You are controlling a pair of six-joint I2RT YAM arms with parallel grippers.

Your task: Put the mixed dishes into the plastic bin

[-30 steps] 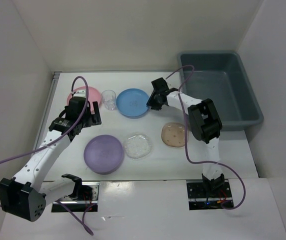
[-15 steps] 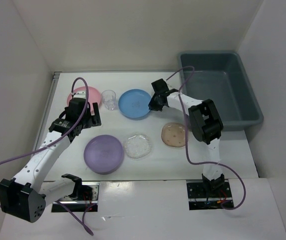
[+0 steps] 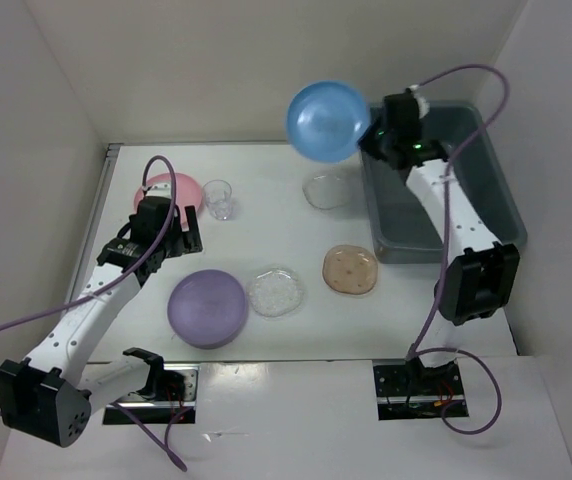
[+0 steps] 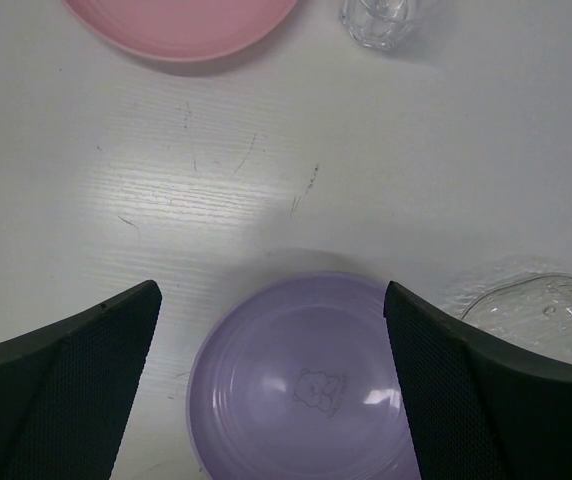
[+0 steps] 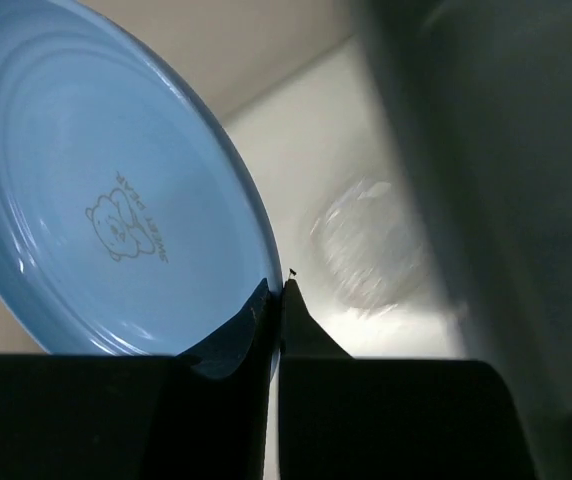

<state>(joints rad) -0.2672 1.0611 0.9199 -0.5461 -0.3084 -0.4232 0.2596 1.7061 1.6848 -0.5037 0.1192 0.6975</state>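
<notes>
Right jaws tight on blue plate (image 3: 326, 120) rim beside bin (image 3: 506, 215) corner; left jaws wide near purple plate (image 4: 301, 390).

Left wrist: pink plate (image 4: 181, 25), small cup (image 4: 386, 20) cut by top edge; purple plate (image 4: 301, 395) by bottom edge. Right wrist: blue plate (image 5: 106, 200) cut by left edge; bin (image 5: 486, 150), clear plate (image 5: 361, 250) blurred.

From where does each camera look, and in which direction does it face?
Top external: fixed above and behind the robot, looking down on the table; left arm and right arm show.
Left wrist: on the left arm, facing down at the purple plate; open left gripper shows.
Right wrist: on the right arm, facing the blue plate and the plastic bin; right gripper, shut on the plate's rim, shows.
Shared: top external and left wrist both show the purple plate.
</notes>
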